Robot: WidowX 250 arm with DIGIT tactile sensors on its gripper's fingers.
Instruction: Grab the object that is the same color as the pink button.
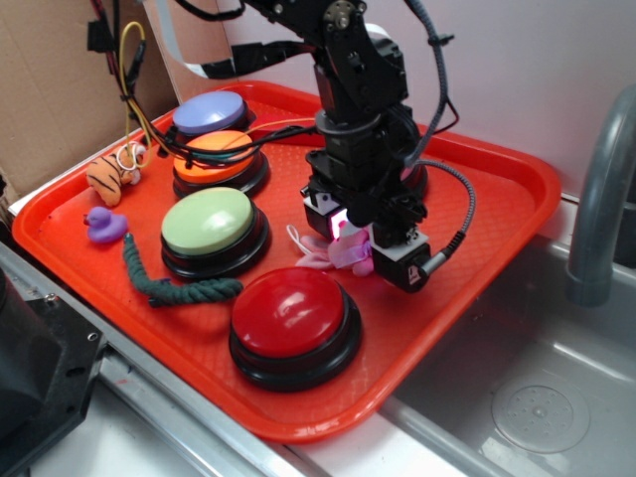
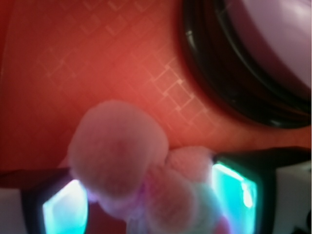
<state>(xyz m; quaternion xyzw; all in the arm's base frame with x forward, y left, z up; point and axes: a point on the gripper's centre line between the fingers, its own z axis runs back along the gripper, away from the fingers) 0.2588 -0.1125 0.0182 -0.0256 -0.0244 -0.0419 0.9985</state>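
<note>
The orange tray [image 1: 517,189] carries every item; no brand, label or writing is legible. The pink button [image 2: 273,44] sits just right of the tray centre, mostly hidden behind the arm in the exterior view. The gripper [image 1: 348,243] stands near the tray centre, fingers pinching the pink plush animal [image 2: 122,151] just above the tray surface.

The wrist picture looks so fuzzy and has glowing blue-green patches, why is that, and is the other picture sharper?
In the wrist view the small soft pink plush animal sits so close that it is out of focus, and the gripper fingers glow cyan beside it. The exterior view is sharper: soft glare shows on the round red-topped push-button, and the shiny orange plastic tray is evenly lit.
</note>
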